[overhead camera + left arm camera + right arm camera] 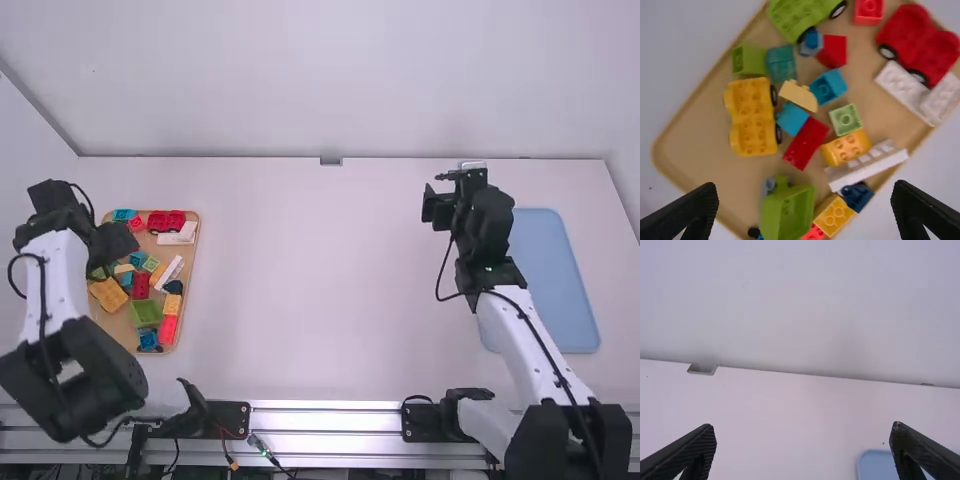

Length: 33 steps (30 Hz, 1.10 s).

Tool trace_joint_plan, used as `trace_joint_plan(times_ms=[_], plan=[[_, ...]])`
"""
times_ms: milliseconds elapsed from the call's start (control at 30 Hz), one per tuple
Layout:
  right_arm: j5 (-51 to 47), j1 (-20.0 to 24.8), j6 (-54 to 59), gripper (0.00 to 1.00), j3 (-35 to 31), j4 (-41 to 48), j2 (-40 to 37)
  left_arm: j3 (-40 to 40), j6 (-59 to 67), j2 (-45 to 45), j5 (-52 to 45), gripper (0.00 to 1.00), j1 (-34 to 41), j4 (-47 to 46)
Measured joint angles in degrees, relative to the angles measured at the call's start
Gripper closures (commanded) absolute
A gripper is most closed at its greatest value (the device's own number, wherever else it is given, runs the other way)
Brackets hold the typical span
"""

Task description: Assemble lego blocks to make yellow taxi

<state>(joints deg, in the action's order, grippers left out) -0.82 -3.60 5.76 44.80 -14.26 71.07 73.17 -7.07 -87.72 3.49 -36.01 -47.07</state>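
Over the tray (702,162), my left gripper (805,189) gapes, my right gripper (802,430) open elsewhere, and the yellow wheeled base (752,117) by the tray's left edge should handle light and stiff, best pinched between wheels (773,95) across its 2 long sides.

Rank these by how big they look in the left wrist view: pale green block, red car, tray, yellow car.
1. Tray
2. Red car and yellow car: too close to rank
3. Pale green block
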Motion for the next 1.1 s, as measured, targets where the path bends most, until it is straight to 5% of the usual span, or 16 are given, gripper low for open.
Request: trace_joint_plan(times_ms=[333, 433, 700, 1100], plan=[[-0.22, -0.24, 0.24, 0.01, 2.84, -2.14, 4.72, 5.97, 1.95, -14.08, 0.0, 0.0, -9.51, -6.03], [-0.28, -0.26, 0.17, 0.01, 3.17, -2.32, 4.98, 5.97, 3.5, -15.87, -0.87, 0.06, -11.34, -4.76], [-0.48, -0.26, 0.26, 0.01, 3.26, -2.29, 4.98, 4.96, 7.39, -16.09, -4.44, 0.17, -11.67, -0.26], [-0.52, -0.26, 0.17, 0.01, 3.23, -3.15, 5.01, -2.23, 8.44, -16.09, -4.96, 0.18, -11.67, 5.16]])
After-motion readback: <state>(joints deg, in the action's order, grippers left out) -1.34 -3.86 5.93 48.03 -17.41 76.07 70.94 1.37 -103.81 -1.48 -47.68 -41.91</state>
